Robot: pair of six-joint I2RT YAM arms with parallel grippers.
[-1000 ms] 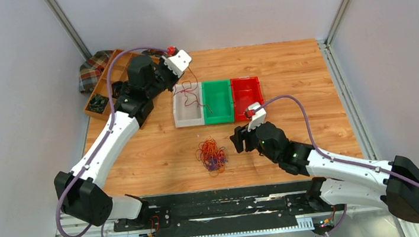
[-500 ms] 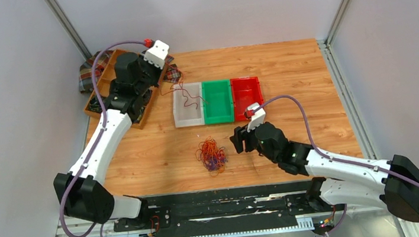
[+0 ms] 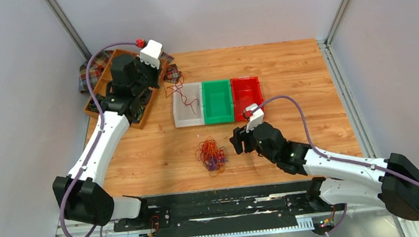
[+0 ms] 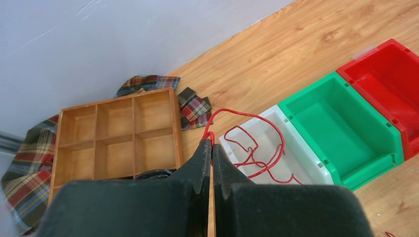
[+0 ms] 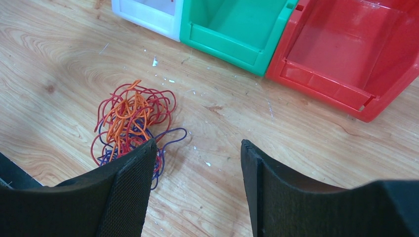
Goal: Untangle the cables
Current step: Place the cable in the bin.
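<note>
A clump of red, orange and purple cables (image 3: 212,155) lies on the wooden table in front of the bins; it also shows in the right wrist view (image 5: 131,124). My left gripper (image 4: 211,142) is shut on one red cable (image 4: 257,143) whose loops trail down into the white bin (image 3: 188,105). In the top view the left gripper (image 3: 161,81) is above the tray's right edge, left of the white bin. My right gripper (image 5: 197,148) is open and empty, low over the table just right of the clump (image 3: 237,141).
A green bin (image 3: 217,101) and a red bin (image 3: 247,96) stand beside the white bin. A wooden compartment tray (image 3: 109,88) rests on a plaid cloth (image 3: 87,73) at the back left. White walls close in at the sides.
My left gripper has moved left toward the wooden tray, pulling the red cable with it. My right gripper has barely moved.
</note>
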